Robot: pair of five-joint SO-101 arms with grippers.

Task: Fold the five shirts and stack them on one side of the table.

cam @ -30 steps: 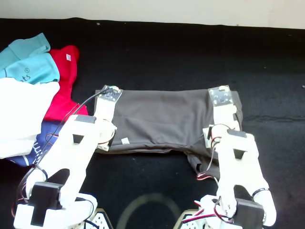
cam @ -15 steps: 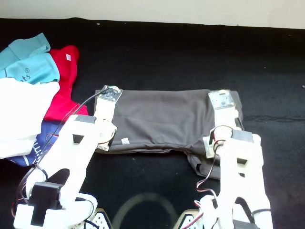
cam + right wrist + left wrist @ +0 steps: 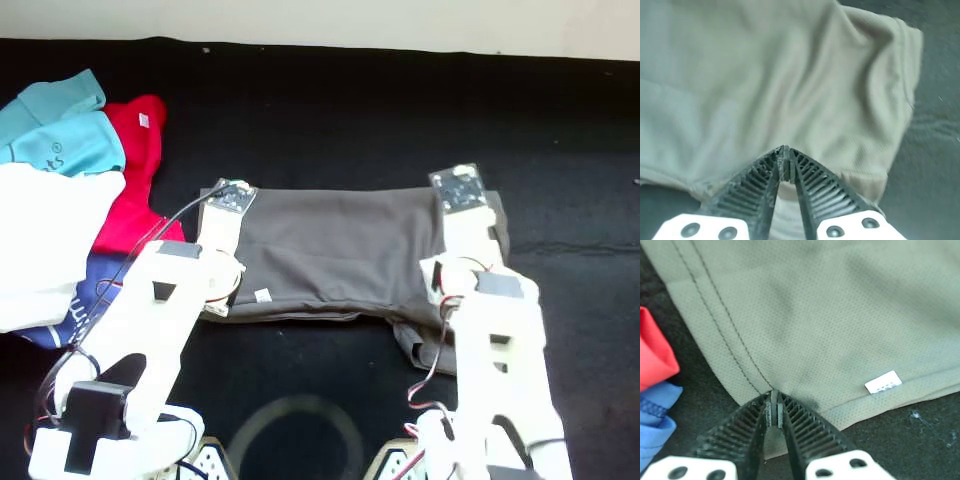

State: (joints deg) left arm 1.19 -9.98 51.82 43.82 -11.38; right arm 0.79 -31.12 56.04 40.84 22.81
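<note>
A grey shirt point(image 3: 340, 250) lies spread across the middle of the black table point(image 3: 350, 110), with a bunched sleeve at its near right corner. In the left wrist view my left gripper point(image 3: 773, 410) is shut on the grey shirt point(image 3: 830, 315) at its stitched hem corner, close to a small white tag point(image 3: 883, 382). My right gripper point(image 3: 785, 167) is shut and empty just above the grey shirt point(image 3: 765, 75) near the wrinkled sleeve. From above, the left arm point(image 3: 170, 290) covers the shirt's left edge and the right arm point(image 3: 490, 310) covers its right edge.
A loose pile sits at the table's left: a teal shirt point(image 3: 60, 130), a red shirt point(image 3: 140, 170), a white shirt point(image 3: 45, 230) and a blue shirt point(image 3: 95, 300). The red shirt point(image 3: 655, 355) and blue shirt point(image 3: 655, 415) lie right beside the left gripper.
The right arm's wrist has shifted a little away from the table's near edge and to the left over the shirt's right end. The left arm has kept still.
</note>
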